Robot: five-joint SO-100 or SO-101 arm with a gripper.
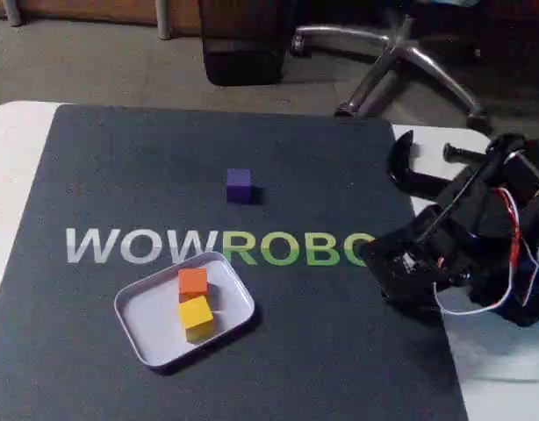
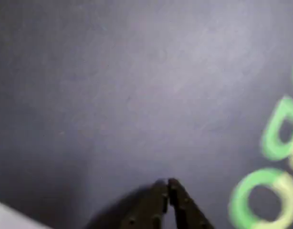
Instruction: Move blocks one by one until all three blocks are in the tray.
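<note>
in the fixed view the tray (image 1: 142, 326) lies on the dark mat (image 1: 120, 175) toward the lower left, just below the white and green lettering (image 1: 221, 247); its long axis runs on a slant, from the lower left corner up toward the upper right, so no side sits square to the mat's edges; inside it the orange block (image 1: 193, 282) rests toward the far side and the yellow block (image 1: 197, 317) sits just in front of it, the two touching or very nearly so, only the yellow one a little turned; the purple block (image 1: 239, 186) stands alone on the bare mat above the lettering, well apart from the tray, its faces roughly square to the camera; the black arm (image 1: 471, 254) with its red and white wires is folded at the right edge of the mat, well apart from all three blocks; in the wrist view the gripper (image 2: 166, 185) comes up from the bottom edge over blurred bare mat, its two dark fingertips pressed together with nothing between them, green letters (image 2: 268, 181) smeared at the right side.
</note>
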